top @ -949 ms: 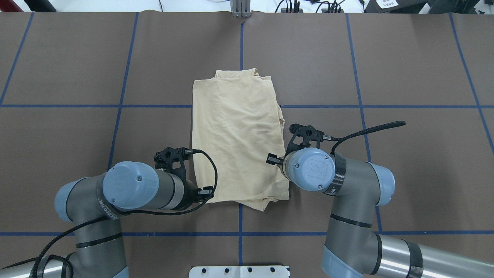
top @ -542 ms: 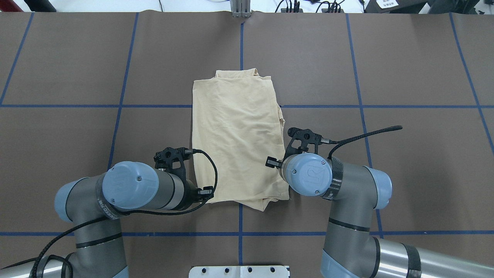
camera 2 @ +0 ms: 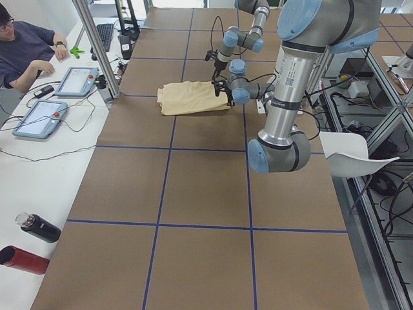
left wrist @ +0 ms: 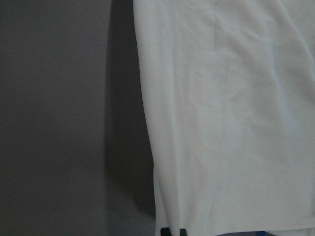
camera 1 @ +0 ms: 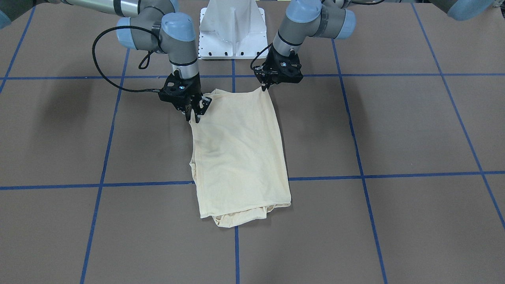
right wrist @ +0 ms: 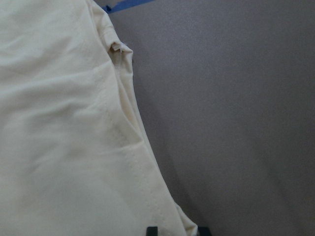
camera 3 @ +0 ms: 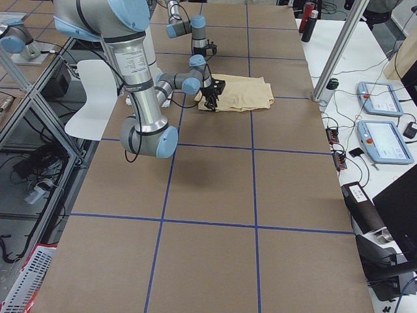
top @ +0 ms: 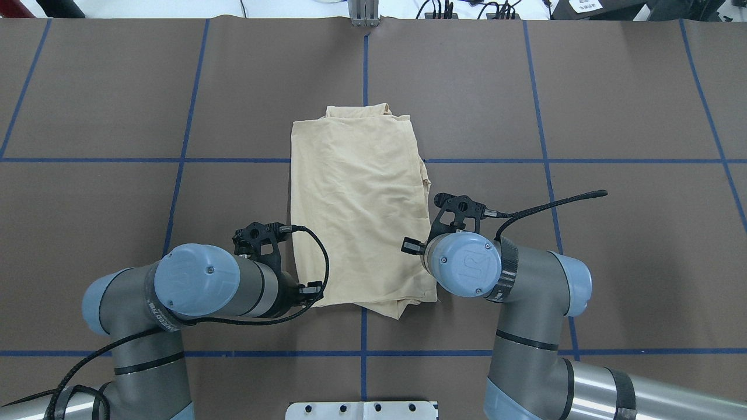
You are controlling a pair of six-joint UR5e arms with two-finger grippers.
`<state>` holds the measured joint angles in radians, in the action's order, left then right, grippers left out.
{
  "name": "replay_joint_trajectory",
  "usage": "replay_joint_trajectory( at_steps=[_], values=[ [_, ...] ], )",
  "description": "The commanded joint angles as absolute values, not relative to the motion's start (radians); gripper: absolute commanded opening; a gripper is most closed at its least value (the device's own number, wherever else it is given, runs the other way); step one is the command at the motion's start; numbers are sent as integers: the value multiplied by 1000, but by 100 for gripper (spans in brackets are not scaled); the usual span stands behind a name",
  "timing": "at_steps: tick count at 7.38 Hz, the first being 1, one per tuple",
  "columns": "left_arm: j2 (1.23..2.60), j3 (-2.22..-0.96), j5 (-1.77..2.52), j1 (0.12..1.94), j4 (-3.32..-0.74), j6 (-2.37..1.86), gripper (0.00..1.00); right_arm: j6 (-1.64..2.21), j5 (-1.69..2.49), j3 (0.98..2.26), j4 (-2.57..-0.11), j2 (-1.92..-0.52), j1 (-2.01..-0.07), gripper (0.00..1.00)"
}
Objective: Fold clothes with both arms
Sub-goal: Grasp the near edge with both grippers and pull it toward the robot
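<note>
Cream knit T-shirt (top: 356, 204), folded to a long strip, long axis running away from the robot; near end lies between both tools. Left gripper (camera 1: 263, 86): apparently pinched on its near corner. Right gripper (camera 1: 196, 111): jaws narrowly apart astride the opposite hem, nothing clamped

One T-shirt (top: 356, 210); two arms (top: 198, 289); one table (top: 583, 87).

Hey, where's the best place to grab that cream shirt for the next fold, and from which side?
Take the T-shirt by both corners of its short edge nearest the robot, each approached from its own long side. It lies flat as a long rectangle, so those corners should probably lift that end evenly.
</note>
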<state>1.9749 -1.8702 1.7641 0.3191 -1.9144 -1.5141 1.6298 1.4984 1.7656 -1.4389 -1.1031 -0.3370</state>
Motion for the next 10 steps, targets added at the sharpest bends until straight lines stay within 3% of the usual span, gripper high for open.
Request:
replay_joint_trajectory(
  at_steps=[1, 6, 7, 9, 10],
  values=[
    [1970, -1882, 1764, 319, -1914, -1514, 0, 1625, 1496, 1766, -1439, -1106, -334, 41],
    [1968, -1890, 1764, 319, -1914, -1514, 0, 1624, 1467, 1758, -1439, -1104, -325, 34],
    [1968, -1890, 1764, 319, -1914, -1514, 0, 1626, 1460, 1758, -1439, -1103, -321, 28],
    [1968, -1891, 1764, 319, -1914, -1516, 0, 1626, 1460, 1759, -1439, -1103, -318, 0],
    [1967, -1899, 1767, 319, -1913, -1516, 0, 1626, 1462, 1763, -1439, -1103, -318, 0]
  ],
)
